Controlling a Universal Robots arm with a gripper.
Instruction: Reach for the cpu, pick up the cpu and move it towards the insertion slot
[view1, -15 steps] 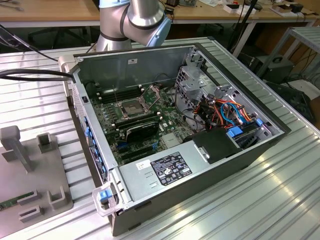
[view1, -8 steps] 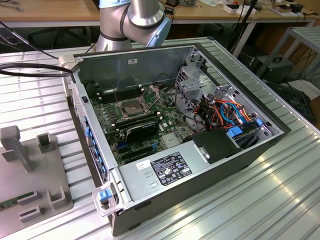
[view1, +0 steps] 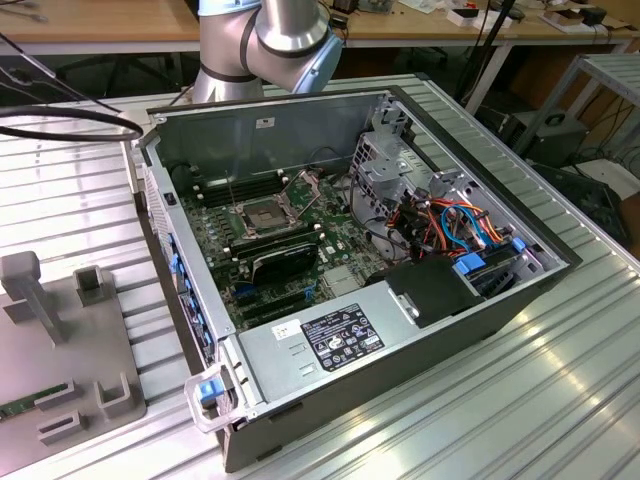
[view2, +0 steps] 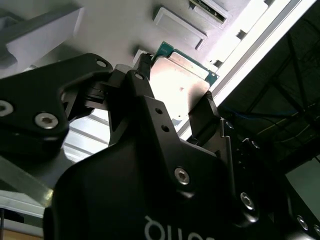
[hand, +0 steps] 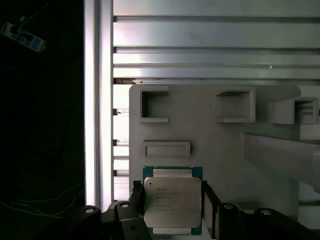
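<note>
Now the claw (hand: 171, 207) grips the cpu (hand: 172, 197) by two opposite edges over the grey fixture plate (hand: 210, 135).

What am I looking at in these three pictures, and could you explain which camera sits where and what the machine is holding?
The machine is a single robot arm ending in a two-fingered gripper. The exterior view comes from a camera off the arm: it shows an open computer case on a ribbed metal table, with the square insertion slot on the board inside. On that view's left lies a grey fixture plate with a green memory stick. Both wrist views come from cameras riding on the arm. They show the gripper over the plate, its fingers closed on two opposite edges of the cpu, a small flat square chip. The chip is lifted off the plate.
</note>
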